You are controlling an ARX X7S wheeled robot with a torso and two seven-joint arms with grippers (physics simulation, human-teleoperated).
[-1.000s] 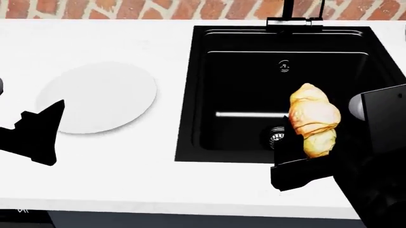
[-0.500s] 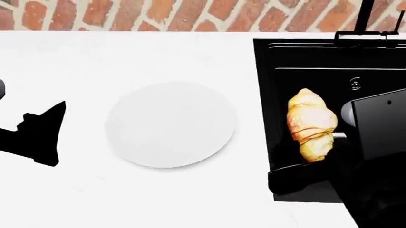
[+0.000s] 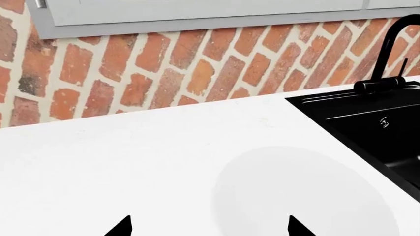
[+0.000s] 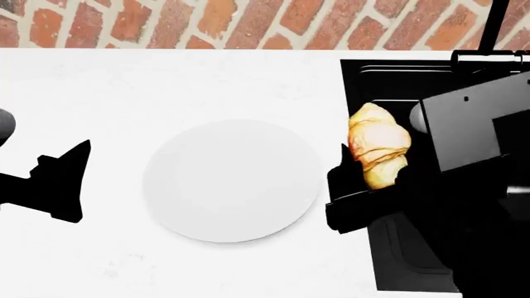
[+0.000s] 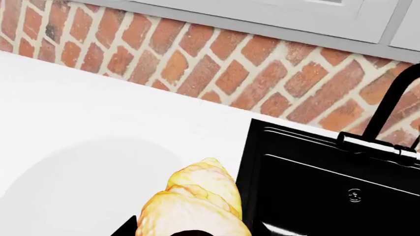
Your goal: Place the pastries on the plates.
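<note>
Golden croissant beside white plate

Croissant cut off by frame edge in right wrist view; lower end hidden behind right gripper in head view. Right gripper finger contact on croissant mostly hidden by dark body. Left gripper only as two dark fingertips at frame edge in left wrist view; in head view a flat black silhouette, gap between fingers unreadable. White plate cut off at frame edge in left wrist view. Sink largely covered by right arm. Tap cropped at frame edge.
</note>
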